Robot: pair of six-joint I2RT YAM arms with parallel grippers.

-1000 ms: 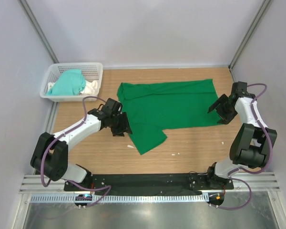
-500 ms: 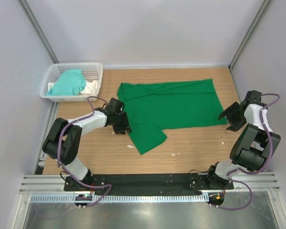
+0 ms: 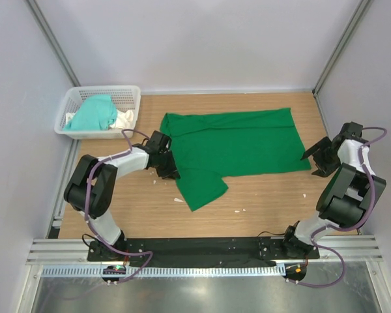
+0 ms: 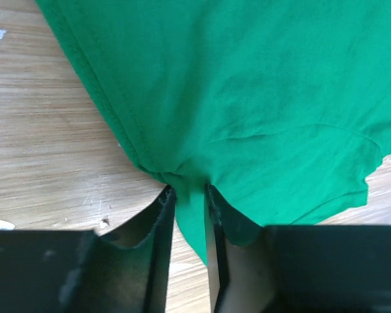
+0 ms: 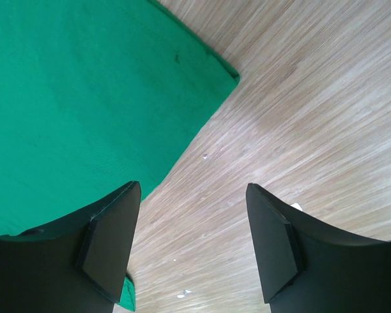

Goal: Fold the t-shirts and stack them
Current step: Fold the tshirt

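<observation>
Green t-shirt (image 3: pixel 238 140) on wooden table (image 3: pixel 267 195), left end effector (image 4: pixel 190 199) pinching its edge

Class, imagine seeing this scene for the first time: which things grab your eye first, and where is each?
A green t-shirt lies spread across the middle of the wooden table. The left tool pinches a fold at its left edge, while the right tool hangs open by its right corner. A mint-teal shirt sits in the white basket at far left.

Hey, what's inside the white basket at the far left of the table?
The basket holds a bunched mint-teal t-shirt next to some crumpled white cloth. Whatever lies beneath them is covered, so I cannot tell if more is in there.
</observation>
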